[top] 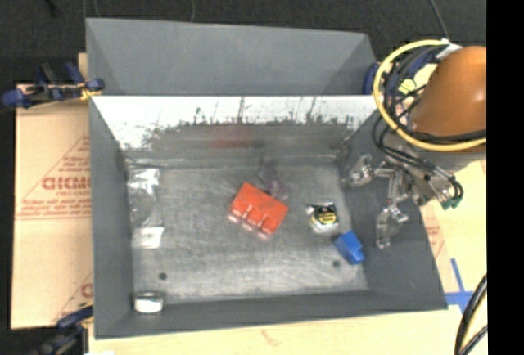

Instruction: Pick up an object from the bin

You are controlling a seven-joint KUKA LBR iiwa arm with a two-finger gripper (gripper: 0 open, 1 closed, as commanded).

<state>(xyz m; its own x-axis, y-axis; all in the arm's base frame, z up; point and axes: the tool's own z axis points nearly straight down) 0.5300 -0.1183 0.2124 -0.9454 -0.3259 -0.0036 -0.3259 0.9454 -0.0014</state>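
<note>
Starting w/ the grey metal bin (115, 263): the tool (385, 235) hangs over its right sloped wall; can't tell if it's spread or pressed together. Mid-floor lies a red ribbed block (258, 210), prob. rigid plastic, light; take it across the short sides. At left, a clear plastic packet (145, 181), likely slippery, poor pick. Nearest the tool, by the right wall, a blue block (350, 248): looks stiff, light; pinch its flat faces. Between the two blocks, a small yellow-black item (324, 217), too small to ID.

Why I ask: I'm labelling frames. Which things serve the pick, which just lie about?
Job: gripper, grey bin, small blue block nearest the gripper.
Lying about: red block mid-bin, small yellow-and-black thing, clear plastic bag at left, white piece, near-left corner.
</note>
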